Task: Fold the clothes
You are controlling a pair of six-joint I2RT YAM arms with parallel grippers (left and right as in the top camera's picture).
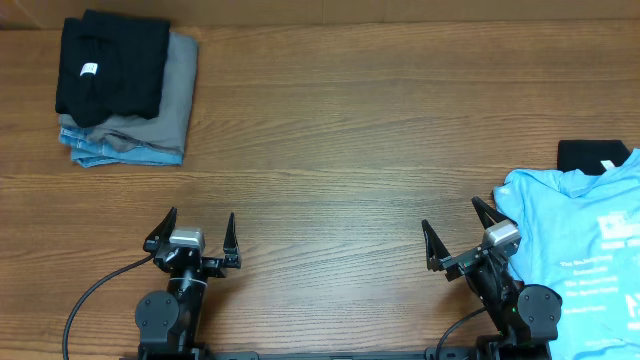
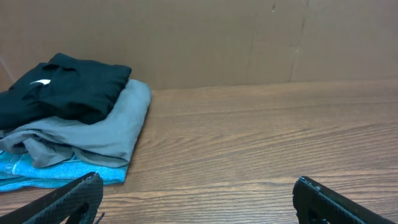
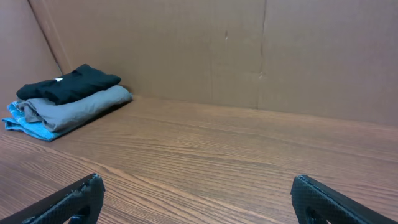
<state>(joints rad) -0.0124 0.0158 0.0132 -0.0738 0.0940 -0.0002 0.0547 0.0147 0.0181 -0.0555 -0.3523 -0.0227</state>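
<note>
An unfolded sky-blue T-shirt (image 1: 575, 235) with printed lettering lies at the table's right edge. A black garment (image 1: 590, 157) peeks out behind it. My right gripper (image 1: 452, 218) stands open just left of the shirt, with nothing between its fingers. The right wrist view shows only bare wood between the right gripper (image 3: 197, 182) jaws. My left gripper (image 1: 200, 222) is open near the front left and holds nothing. In the left wrist view, the left gripper (image 2: 197, 183) frames bare table.
A folded stack sits at the back left: a black piece (image 1: 110, 65) on top, a grey one (image 1: 178, 95) under it, and a blue one (image 1: 115, 150) at the bottom. The same stack (image 2: 74, 118) shows in the left wrist view and, far off, the stack (image 3: 68, 96) in the right wrist view. A cardboard wall (image 3: 249, 50) rises behind the table.
</note>
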